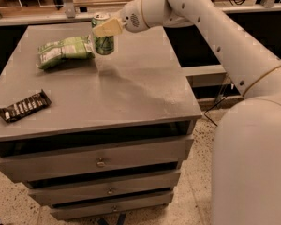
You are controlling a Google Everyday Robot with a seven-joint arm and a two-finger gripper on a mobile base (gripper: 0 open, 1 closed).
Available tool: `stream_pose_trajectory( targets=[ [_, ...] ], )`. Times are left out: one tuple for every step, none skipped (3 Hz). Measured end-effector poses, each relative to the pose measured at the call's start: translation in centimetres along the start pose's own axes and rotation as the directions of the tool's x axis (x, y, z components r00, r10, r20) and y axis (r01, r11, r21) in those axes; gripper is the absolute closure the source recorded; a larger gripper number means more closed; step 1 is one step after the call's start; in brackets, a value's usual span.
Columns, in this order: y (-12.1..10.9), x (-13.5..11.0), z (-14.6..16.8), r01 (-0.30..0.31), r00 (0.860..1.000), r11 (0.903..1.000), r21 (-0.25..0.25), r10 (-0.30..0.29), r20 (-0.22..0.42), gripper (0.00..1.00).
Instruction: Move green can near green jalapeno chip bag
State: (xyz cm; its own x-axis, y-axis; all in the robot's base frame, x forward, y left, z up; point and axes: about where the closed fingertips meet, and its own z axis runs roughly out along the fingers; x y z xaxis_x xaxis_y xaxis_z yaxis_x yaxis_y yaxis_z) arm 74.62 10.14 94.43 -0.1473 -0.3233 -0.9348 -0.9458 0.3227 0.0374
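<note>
Camera view: the gripper [106,28] was seen over the far side of the table [131,93], clamped on the green can [104,45]. The can was held upright just beside the right end of the green jalapeno chip bag [64,52]. Whether its base was resting on the surface could not be told. Placement was judged nearly complete. The can was best lowered straight down and let go only once seated, so that the bag was not pushed.

Smooth white arm [215,36] — cream hand [102,29], upper-left
</note>
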Motion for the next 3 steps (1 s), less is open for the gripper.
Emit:
stream_pose_trajectory(
  targets=[
    [-1.6,0.8,0.4,-0.009,1.0,0.9991,0.04,0.01,-0.03,1.0],
    [-2.8,1.4,0.9,-0.012,0.999,0.9978,0.065,0.015,-0.044,0.9],
    [-3.5,2.0,1.3,-0.013,0.999,0.9968,0.078,0.017,-0.045,0.66]
  ],
)
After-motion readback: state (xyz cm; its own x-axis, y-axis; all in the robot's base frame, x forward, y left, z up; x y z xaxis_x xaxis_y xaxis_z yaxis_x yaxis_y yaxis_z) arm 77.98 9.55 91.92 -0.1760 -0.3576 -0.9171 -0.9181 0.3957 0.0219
